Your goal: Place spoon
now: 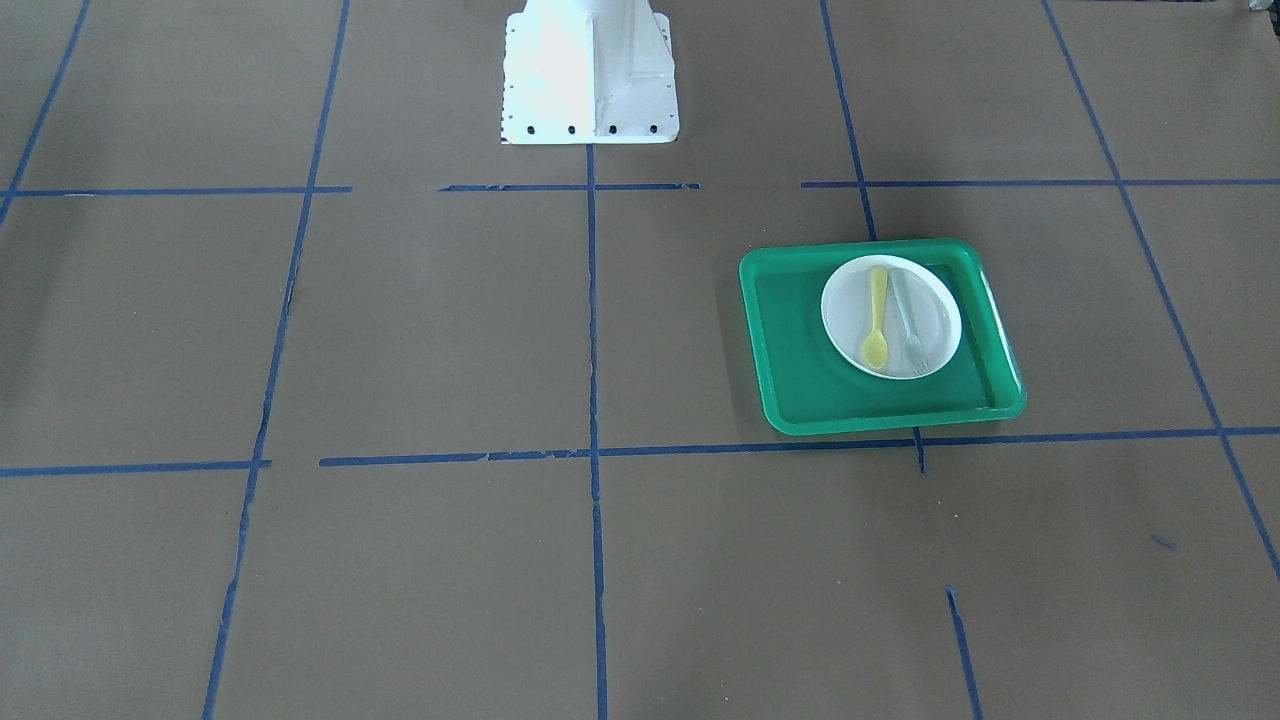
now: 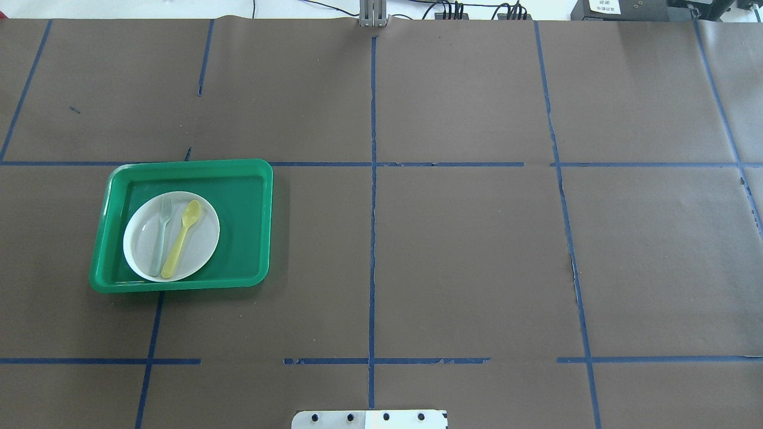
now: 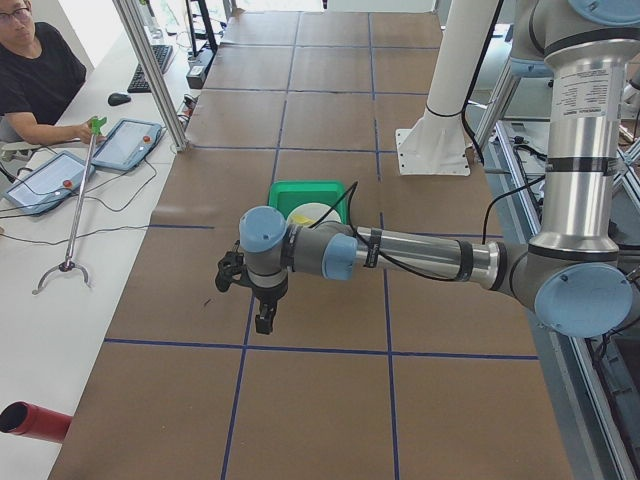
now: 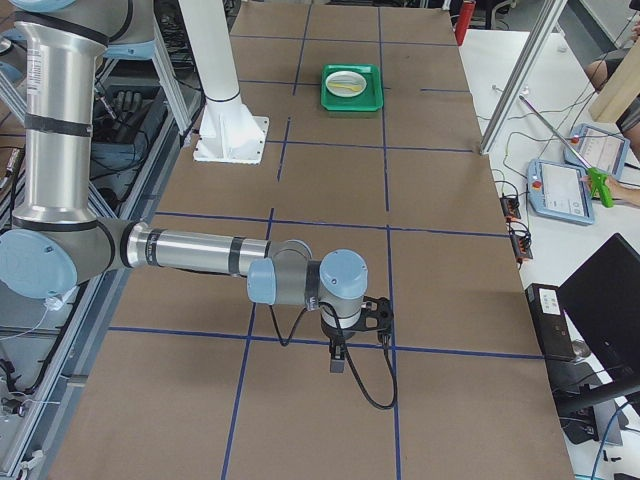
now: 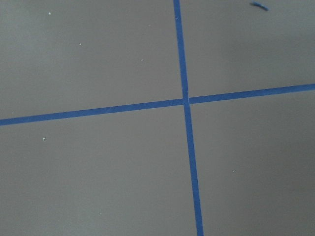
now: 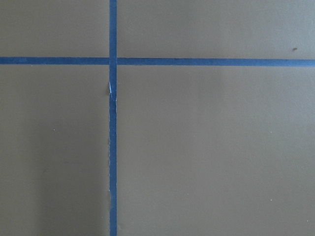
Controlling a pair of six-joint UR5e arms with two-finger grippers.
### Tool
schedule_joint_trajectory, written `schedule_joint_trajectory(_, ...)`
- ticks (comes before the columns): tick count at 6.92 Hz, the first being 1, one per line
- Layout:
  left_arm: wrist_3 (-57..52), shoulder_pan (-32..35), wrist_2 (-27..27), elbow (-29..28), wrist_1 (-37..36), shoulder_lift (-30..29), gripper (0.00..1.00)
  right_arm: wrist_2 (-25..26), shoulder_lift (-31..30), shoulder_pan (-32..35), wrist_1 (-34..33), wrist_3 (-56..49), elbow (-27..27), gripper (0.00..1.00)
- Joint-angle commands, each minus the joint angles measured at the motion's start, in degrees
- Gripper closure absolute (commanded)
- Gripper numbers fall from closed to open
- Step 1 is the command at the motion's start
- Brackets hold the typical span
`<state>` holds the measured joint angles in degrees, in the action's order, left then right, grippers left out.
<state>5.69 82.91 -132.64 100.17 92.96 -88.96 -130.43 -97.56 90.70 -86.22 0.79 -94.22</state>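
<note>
The yellow spoon (image 1: pixel 877 318) lies on a white plate (image 1: pixel 938 300) inside a green tray (image 1: pixel 800 345), its bowl pointing away from the robot. It also shows in the overhead view (image 2: pixel 182 238), next to a pale fork (image 2: pixel 161 235). The left gripper (image 3: pixel 262 320) shows only in the exterior left view, hanging over bare table nearer that camera than the tray (image 3: pixel 300 190); I cannot tell whether it is open or shut. The right gripper (image 4: pixel 337 362) shows only in the exterior right view, far from the tray (image 4: pixel 352 90); I cannot tell its state either.
The table is covered in brown paper with a grid of blue tape lines (image 2: pixel 372 238). The robot's white base (image 1: pixel 590 75) stands at the table's edge. Both wrist views show only paper and tape. An operator (image 3: pixel 35 75) sits at a side desk.
</note>
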Motion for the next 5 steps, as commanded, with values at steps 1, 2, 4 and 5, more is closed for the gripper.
schedule_joint_trajectory(1, 16.38, -10.27, 0.37, 9.12, 0.55, -0.95, 0.00, 0.00, 0.00, 0.00, 0.00, 0.00, 0.00, 0.00)
schedule_joint_trajectory(2, 25.33, -16.49, 0.54, 11.42, 0.72, -2.61, 0.00, 0.00, 0.00, 0.00, 0.00, 0.00, 0.00, 0.00)
schedule_joint_trajectory(4, 42.76, -26.88, 7.39, 12.93, 0.73, -7.97, 0.00, 0.00, 0.00, 0.00, 0.09, 0.00, 0.00, 0.00)
schedule_joint_trajectory(5, 45.70, -30.14, 7.84, 12.77, 0.73, -9.38, 0.00, 0.00, 0.00, 0.00, 0.00, 0.00, 0.00, 0.00)
